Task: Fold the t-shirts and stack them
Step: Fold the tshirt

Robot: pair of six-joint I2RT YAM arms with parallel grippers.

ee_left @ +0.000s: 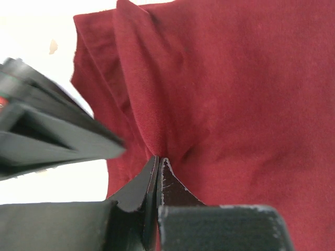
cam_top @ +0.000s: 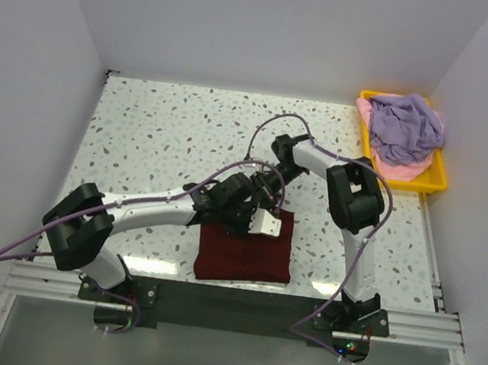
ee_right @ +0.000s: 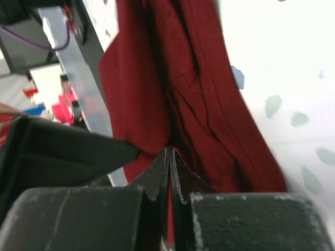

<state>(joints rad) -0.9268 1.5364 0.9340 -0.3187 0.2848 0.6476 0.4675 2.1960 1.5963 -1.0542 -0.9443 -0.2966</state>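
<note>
A: Though the left arm (cam_top: pixel 161 208) hides its far edge, the maroon t-shirt (cam_top: pixel 244 255) lies folded near the table's (cam_top: pixel 162 128) front.
B: Others?
A: The lavender t-shirt (cam_top: pixel 407 127) mostly buries the pink t-shirt (cam_top: pixel 401 171) in the tray (cam_top: pixel 440 183). The left gripper (ee_left: pixel 158 159) and right gripper (ee_right: pixel 170 151) each pinch maroon cloth, tips together.

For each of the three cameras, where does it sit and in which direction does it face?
Top external: above and behind the robot, facing down on the speckled table; the left arm and right arm show, the yellow tray at far right.
Left wrist: on the left arm, looking along the left end effector, shut on the maroon t-shirt.
Right wrist: on the right arm, looking along the right end effector, shut on the same shirt.
Shared: all three views show the maroon t-shirt.
</note>
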